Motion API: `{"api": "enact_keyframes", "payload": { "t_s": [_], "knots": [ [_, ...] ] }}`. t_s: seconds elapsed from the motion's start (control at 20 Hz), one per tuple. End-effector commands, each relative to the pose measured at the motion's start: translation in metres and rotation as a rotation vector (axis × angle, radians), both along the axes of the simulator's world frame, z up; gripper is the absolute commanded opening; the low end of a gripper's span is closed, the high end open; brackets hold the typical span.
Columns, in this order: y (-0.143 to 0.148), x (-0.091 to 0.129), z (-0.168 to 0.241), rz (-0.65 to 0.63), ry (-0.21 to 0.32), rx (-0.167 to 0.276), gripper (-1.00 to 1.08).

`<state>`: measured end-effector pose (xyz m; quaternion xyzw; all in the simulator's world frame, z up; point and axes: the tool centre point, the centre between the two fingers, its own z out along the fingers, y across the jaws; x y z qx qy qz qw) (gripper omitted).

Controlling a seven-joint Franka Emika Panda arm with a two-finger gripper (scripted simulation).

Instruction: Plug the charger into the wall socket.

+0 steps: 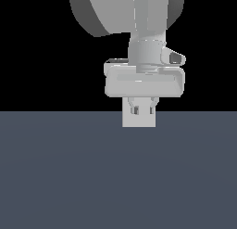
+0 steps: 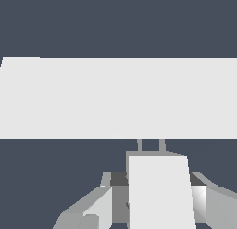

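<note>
In the exterior view the arm (image 1: 134,15) is cut off by the top edge of the frame. The claw (image 1: 141,107) covers the upper part of the white block (image 1: 139,120) at centre frame, and whether that block is the charger or the socket cannot be told there.

In the wrist view the socket (image 2: 118,98) runs off the left and right edges. Its holes are not visible. The charger (image 2: 159,191) is cut by the bottom edge and hides the gap between the fingers (image 2: 99,209), which the bottom edge also cuts.
</note>
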<state>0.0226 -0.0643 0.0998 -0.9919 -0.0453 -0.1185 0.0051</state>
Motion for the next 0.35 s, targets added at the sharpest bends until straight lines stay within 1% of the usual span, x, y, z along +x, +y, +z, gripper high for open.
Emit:
{"api": "enact_keyframes", "payload": {
  "t_s": [0.0,0.3],
  "knots": [
    [0.0004,0.0059,0.0002,0.0,0.0,0.0,-1.0],
    [0.0004,0.0093,0.0002,-0.001,0.0,0.001,-1.0]
  ]
}}
